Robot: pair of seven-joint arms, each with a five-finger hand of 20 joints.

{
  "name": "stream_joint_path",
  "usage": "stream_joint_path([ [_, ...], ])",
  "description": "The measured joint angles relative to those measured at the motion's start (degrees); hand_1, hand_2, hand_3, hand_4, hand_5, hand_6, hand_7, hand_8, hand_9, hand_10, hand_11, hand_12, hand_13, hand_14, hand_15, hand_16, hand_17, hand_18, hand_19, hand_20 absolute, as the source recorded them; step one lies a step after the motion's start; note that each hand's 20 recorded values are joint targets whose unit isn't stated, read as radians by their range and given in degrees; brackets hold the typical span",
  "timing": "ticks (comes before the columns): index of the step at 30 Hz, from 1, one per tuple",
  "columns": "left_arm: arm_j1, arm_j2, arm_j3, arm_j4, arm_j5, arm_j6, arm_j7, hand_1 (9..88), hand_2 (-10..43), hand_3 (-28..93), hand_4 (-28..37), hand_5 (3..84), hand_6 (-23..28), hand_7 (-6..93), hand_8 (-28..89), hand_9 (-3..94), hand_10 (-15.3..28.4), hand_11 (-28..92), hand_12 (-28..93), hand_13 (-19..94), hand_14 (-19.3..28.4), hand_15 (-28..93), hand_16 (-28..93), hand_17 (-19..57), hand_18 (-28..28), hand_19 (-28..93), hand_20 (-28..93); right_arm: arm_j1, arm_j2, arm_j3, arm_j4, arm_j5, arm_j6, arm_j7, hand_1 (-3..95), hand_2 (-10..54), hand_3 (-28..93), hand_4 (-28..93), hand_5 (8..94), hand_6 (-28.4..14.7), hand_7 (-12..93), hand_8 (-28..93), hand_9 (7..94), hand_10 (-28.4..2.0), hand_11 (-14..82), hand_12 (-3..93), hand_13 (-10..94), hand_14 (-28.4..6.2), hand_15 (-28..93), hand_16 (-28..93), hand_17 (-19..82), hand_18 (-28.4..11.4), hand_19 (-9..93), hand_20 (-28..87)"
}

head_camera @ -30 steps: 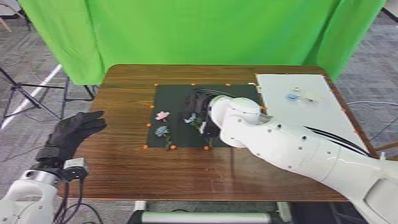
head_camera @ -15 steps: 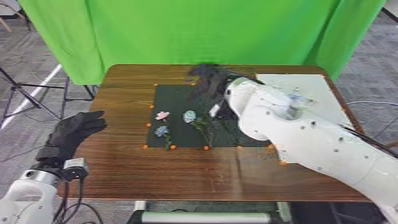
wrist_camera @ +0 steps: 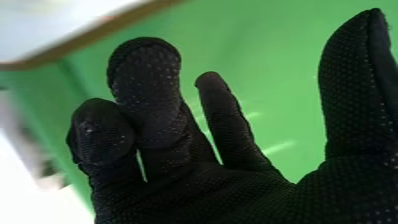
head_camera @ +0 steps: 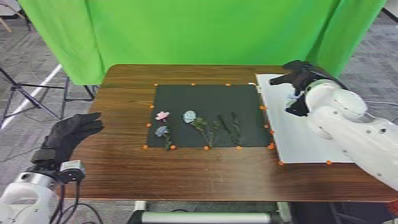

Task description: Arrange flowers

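The right hand [head_camera: 307, 77] was above the white board [head_camera: 306, 145] on the right side of the worktop [head_camera: 204, 175], its fingers [wrist_camera: 147, 95] spread wide and slightly bent, with the thumb [wrist_camera: 355, 95] well apart from them. A small bluish flower [head_camera: 291, 98] showed at the gap between fingers and thumb; whether they touched it could not be told. On the dark mat [head_camera: 200, 97], well apart from those fingers, were a pink flower [head_camera: 162, 115], a blue flower [head_camera: 162, 131], a pale blue flower [head_camera: 189, 116] and green stems [head_camera: 235, 127]. The left hand [head_camera: 67, 135], fingers relaxed, was by the worktop's left edge.
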Motion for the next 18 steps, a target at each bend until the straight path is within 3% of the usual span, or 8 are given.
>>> stream_joint_path([
  [7,-0.2,-0.03,0.35,0.0,0.31,-0.06,0.11,26.1,9.2,61,-26.8,46.6,4.0,17.5,-7,47.1,16.3,21,10,38,20.0,20,-4,6.9,12.2,10,12,-0.7,0.9,-2.0,3.5,-2.5,0.4,0.9,30.5,-9.5,60,-17,41.3,-3.5,5,-3,43.1,-18.5,5.4,18.2,77,-7.4,61,29,49,-19.5,90,49],
  [11,-0.4,-0.09,0.46,0.02,0.55,-0.08,0.11,26.1,9.2,61,-26.8,46.7,4.0,17.5,-7,47.1,16.3,21,10,38,20.0,20,-4,6.8,12.2,10,12,-0.7,0.9,-2.8,3.6,-3.0,1.1,0.9,37.4,-9.5,62,-18,46.1,-2.0,8,-4,47.8,-17.1,6.4,18.8,78,-6.4,64,29,50,-18.7,92,49],
  [18,-0.3,-0.47,0.37,0.0,0.61,-0.09,0.1,26.2,9.3,61,-26.8,46.7,4.1,17.6,-7,47.2,16.3,21,10,38,20.1,20,-4,6.9,12.2,10,12,-1.2,0.7,-5.4,4.3,-7.3,6.1,0.9,40.5,-9.5,64,-18,48.3,-1.1,10,-6,50.0,-16.5,6.8,19.1,79,-5.7,65,29,51,-18.2,93,49],
])
